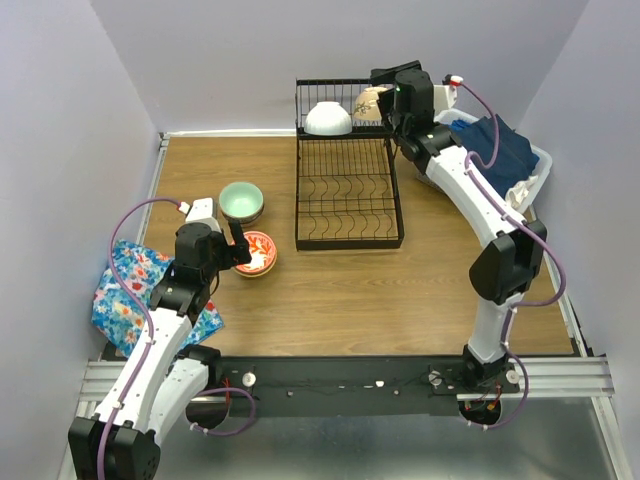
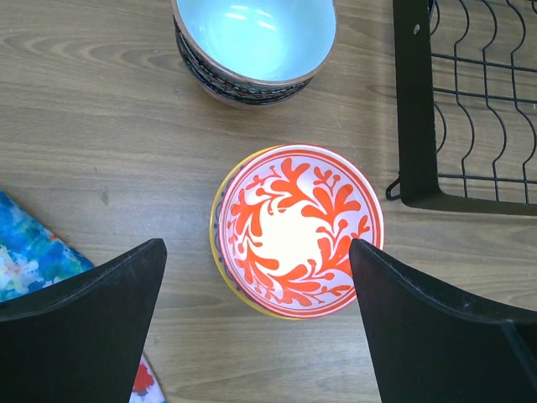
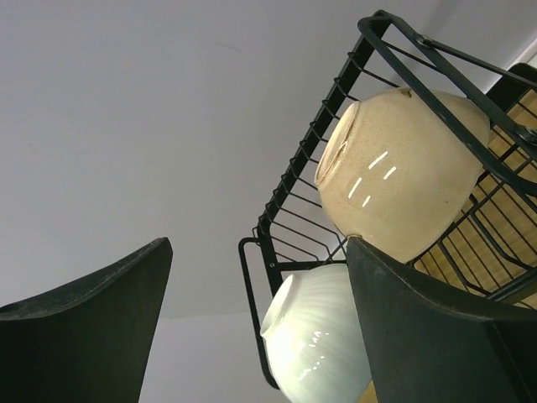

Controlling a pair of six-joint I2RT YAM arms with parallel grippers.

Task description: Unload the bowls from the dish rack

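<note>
The black wire dish rack (image 1: 348, 205) stands at the back middle of the table. Its raised basket holds a white bowl (image 1: 328, 119), upside down, and a beige bowl (image 1: 371, 103), tipped on its side. My right gripper (image 1: 390, 108) is open and empty just right of them; its wrist view shows the beige bowl (image 3: 403, 172), the white bowl (image 3: 315, 340) and the gripper (image 3: 256, 285) beside the rack wall (image 3: 310, 151). My left gripper (image 2: 256, 294) is open above the table just short of the red-patterned bowl (image 2: 298, 228), which sits in a yellow-rimmed bowl (image 2: 216, 252). A mint-green bowl (image 2: 256, 38) tops another stack.
A blue floral cloth (image 1: 130, 290) lies at the left front. A white basket of blue cloths (image 1: 500, 150) stands at the back right. The rack's corner (image 2: 415, 109) is close to the right of the red-patterned bowl. Walls enclose the table.
</note>
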